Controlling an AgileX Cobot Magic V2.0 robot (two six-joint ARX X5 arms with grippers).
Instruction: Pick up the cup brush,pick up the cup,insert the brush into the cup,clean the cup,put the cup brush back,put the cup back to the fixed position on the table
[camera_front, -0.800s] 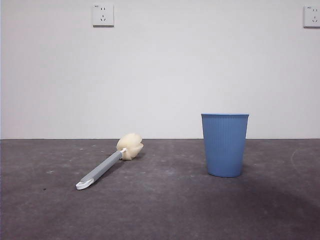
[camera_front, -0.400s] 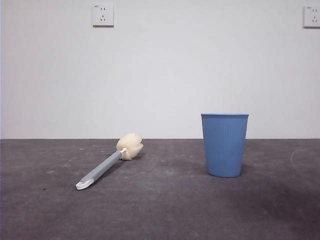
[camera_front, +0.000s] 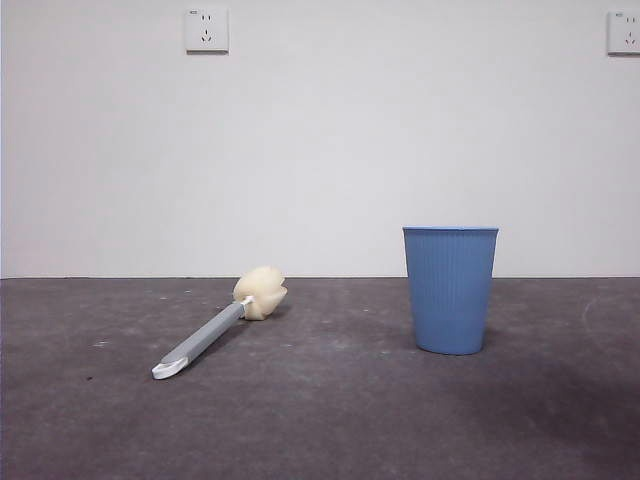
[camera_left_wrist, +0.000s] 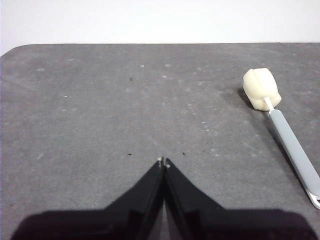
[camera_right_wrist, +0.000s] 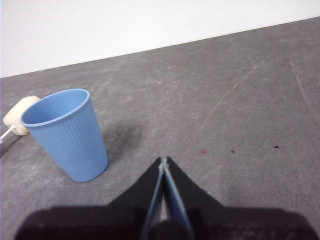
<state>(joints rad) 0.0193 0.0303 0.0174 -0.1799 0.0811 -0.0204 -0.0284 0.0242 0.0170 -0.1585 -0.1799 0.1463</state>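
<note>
The cup brush (camera_front: 215, 332) lies flat on the table (camera_front: 320, 420), left of centre, its cream sponge head pointing toward the wall and its white looped tip toward the camera. The blue ribbed cup (camera_front: 450, 289) stands upright to the right. In the left wrist view the cup brush (camera_left_wrist: 280, 125) lies off to one side of my left gripper (camera_left_wrist: 163, 162), which is shut and empty, well apart from it. My right gripper (camera_right_wrist: 163, 161) is shut too, holding nothing, with the cup (camera_right_wrist: 65, 134) standing a short way off beside it. Neither arm shows in the front view.
A white wall with two power sockets (camera_front: 206, 29) backs the table. The table's rounded far corner (camera_left_wrist: 15, 49) shows in the left wrist view. Faint pale scuffs (camera_right_wrist: 225, 100) mark the surface near the right gripper.
The brush and the cup stay where they were. The dark shadow on the table at the right has drawn back toward the lower right corner.
</note>
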